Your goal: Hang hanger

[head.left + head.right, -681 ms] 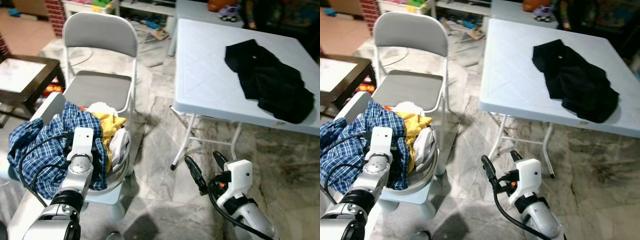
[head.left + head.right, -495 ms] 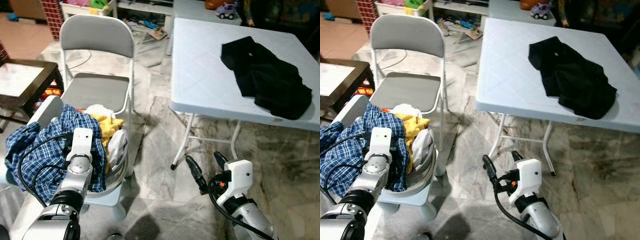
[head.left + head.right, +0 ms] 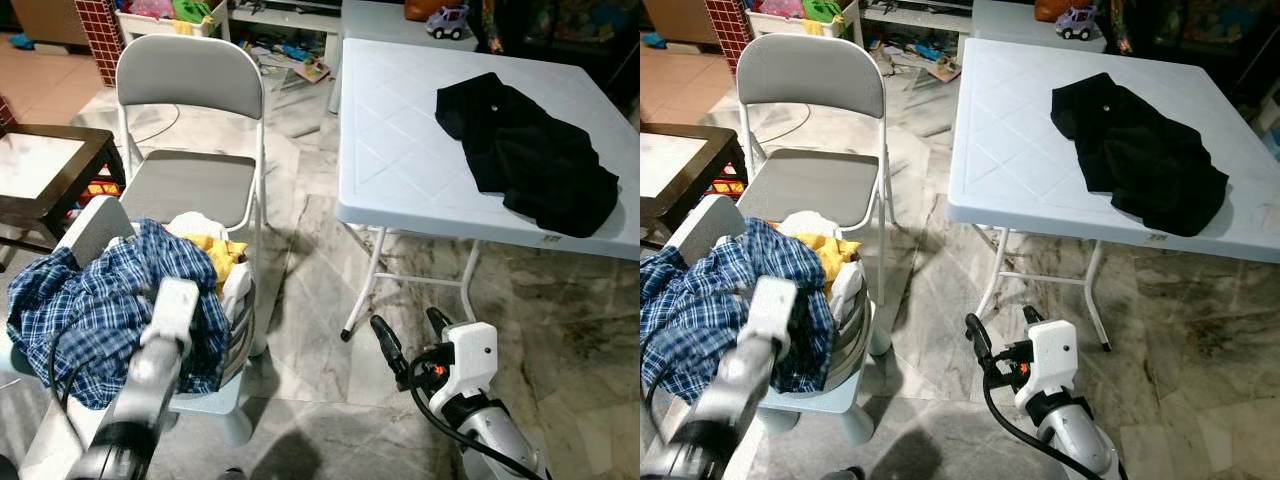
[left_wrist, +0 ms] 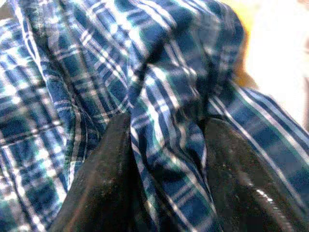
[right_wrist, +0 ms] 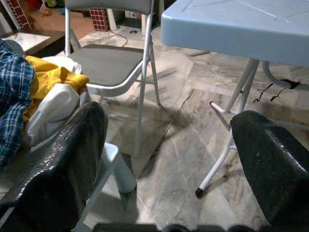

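Observation:
A blue plaid shirt (image 3: 80,310) is heaped over the near side of a white laundry basket (image 3: 243,318) at my left. My left arm (image 3: 165,335) reaches into that heap and looks blurred. In the left wrist view my left gripper (image 4: 169,124) is shut on a fold of the plaid shirt (image 4: 164,96), with one black finger (image 4: 108,183) on each side of the cloth. My right gripper (image 3: 404,320) hangs low over the marble floor in front of the table legs. It is open and holds nothing.
Yellow cloth (image 3: 222,250) and white cloth (image 3: 198,220) lie in the basket, which rests on a white stool (image 3: 205,400). Behind it stands a grey folding chair (image 3: 190,185). A white folding table (image 3: 410,150) at right carries a black garment (image 3: 530,150). A dark side table (image 3: 40,165) is at far left.
The camera has shifted a little, so the whole scene sits slightly further left. My left arm is now blurred and has moved on the plaid shirt. The right arm is nearly still.

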Controlling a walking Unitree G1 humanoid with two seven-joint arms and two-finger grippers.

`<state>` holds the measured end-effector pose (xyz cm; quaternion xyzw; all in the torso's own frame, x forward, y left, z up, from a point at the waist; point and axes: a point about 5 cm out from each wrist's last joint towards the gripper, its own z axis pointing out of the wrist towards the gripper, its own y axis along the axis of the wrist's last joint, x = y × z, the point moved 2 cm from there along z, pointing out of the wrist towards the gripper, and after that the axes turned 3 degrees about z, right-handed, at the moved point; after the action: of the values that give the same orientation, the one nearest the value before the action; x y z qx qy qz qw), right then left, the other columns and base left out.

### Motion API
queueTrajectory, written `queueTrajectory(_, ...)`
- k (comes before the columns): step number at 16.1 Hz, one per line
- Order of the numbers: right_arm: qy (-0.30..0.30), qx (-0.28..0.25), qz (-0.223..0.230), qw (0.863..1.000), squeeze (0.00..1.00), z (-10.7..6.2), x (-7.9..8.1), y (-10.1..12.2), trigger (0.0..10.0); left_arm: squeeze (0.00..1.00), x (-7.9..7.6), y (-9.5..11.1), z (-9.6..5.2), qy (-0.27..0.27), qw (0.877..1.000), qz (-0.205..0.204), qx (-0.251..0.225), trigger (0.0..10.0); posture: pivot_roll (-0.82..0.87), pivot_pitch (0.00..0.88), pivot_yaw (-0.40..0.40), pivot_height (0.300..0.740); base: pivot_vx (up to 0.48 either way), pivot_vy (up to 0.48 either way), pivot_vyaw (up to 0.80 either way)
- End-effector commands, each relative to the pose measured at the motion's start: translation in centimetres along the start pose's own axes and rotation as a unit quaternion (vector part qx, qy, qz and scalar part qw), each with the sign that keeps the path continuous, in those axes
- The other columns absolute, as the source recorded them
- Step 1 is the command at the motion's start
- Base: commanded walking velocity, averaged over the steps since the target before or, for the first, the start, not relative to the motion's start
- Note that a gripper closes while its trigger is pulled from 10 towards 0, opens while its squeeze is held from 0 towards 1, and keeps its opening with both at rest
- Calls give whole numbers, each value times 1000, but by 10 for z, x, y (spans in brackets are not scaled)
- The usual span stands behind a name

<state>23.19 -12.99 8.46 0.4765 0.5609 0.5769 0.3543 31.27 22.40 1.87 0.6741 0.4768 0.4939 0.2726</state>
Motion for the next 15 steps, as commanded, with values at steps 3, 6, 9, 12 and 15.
queueTrajectory(3,-2,3,-4,1000,0,0,-2,-1,10000,0,1,-15,-16,-34,998,53,-27,0,166,114,-126,740,0,0,0)
queueTrajectory(6,0,6,-6,1000,0,0,-2,-3,10000,0,3,-38,-40,-67,991,105,-49,0,166,119,-129,740,0,0,0)
queueTrajectory(9,1,11,-8,1000,0,0,-3,-5,10000,0,1,-30,-45,-71,986,120,-95,0,169,122,-135,740,0,0,0)
queueTrajectory(12,9,17,-11,1000,0,1,1,-9,10000,0,3,18,-31,-42,977,109,-180,0,169,120,-141,740,0,0,0)
queueTrajectory(15,13,21,-17,1000,0,1,2,-11,10000,0,-2,57,-21,-25,966,81,-244,0,163,117,-141,740,0,0,0)
